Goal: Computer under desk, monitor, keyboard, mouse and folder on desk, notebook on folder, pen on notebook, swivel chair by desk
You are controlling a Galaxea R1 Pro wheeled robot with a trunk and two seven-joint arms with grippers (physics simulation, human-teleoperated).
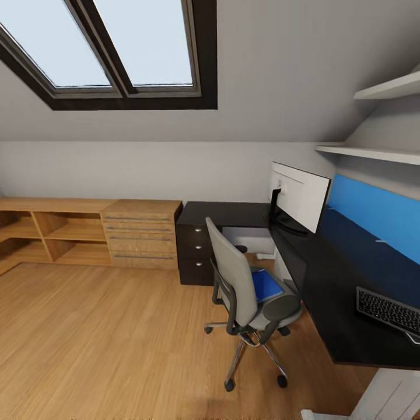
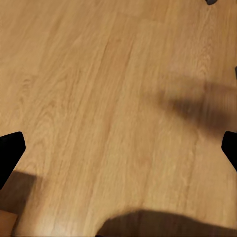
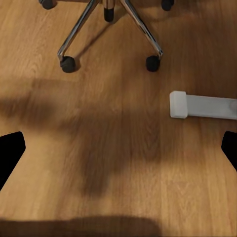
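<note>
i'm standing off from the desk (image 1: 326, 274), and the blue folder (image 1: 267, 284) lies flat on the seat of the swivel chair (image 1: 248, 291), ahead of me and a little to my right. the chair's back faces me, so the folder sits beyond it, on the side toward the surface. the monitor (image 1: 298, 195) stands on the surface near the corner, and the keyboard (image 1: 388, 310) lies further along the near end, well apart from it.

my right hand (image 3: 118, 150) hangs over the wood floor (image 2: 98, 98) with fingers spread wide and nothing between them; the chair's chrome base (image 3: 106, 22) is just ahead of it, with a white desk foot (image 3: 202, 105) beside it. my left hand (image 2: 118, 153) is also spread and empty, over bare floor.

i judge the right arm is the nearer one for the folder. its long axis seems to run from the seat's back to its front, though the chair back partly hides it. i'd need to come round the chair first.
</note>
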